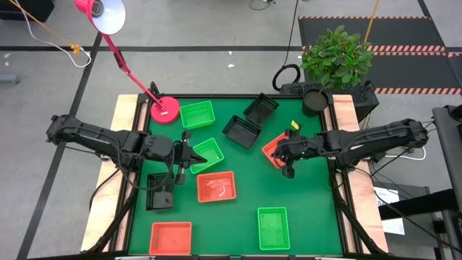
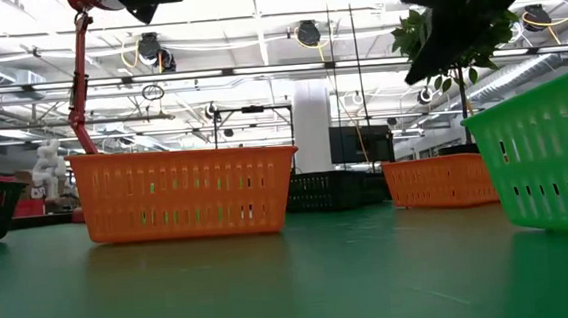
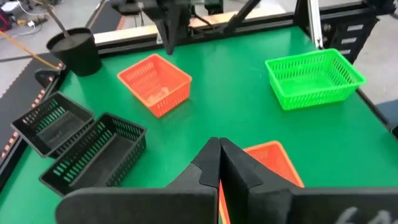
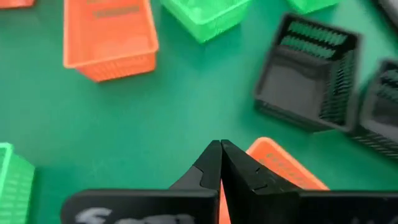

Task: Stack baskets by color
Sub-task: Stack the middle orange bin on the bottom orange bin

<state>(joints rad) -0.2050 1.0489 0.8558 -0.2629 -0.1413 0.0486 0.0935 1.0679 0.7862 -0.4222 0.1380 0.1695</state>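
Observation:
Nine baskets lie spread on the green table, each resting on its base. The green ones are at far left [image 1: 197, 114], centre left [image 1: 207, 155] and near right [image 1: 273, 227]. The red ones are at centre [image 1: 216, 186], near left [image 1: 171, 237] and centre right [image 1: 274, 149]. Two black ones [image 1: 242, 131] [image 1: 260, 108] sit at the far middle and one [image 1: 159, 191] at the left. My left gripper [image 3: 219, 144] is shut and hovers over the centre-left green basket, with the centre red basket [image 3: 273, 162] just past it. My right gripper [image 4: 221, 146] is shut above the centre-right red basket [image 4: 283, 165].
A pink lamp base [image 1: 165, 110] stands at the table's far left corner, its arm slanting up to the lamp head [image 1: 101, 13]. A potted plant [image 1: 336, 56] stands beyond the far right corner. Open green surface lies between the near baskets [image 1: 224, 231].

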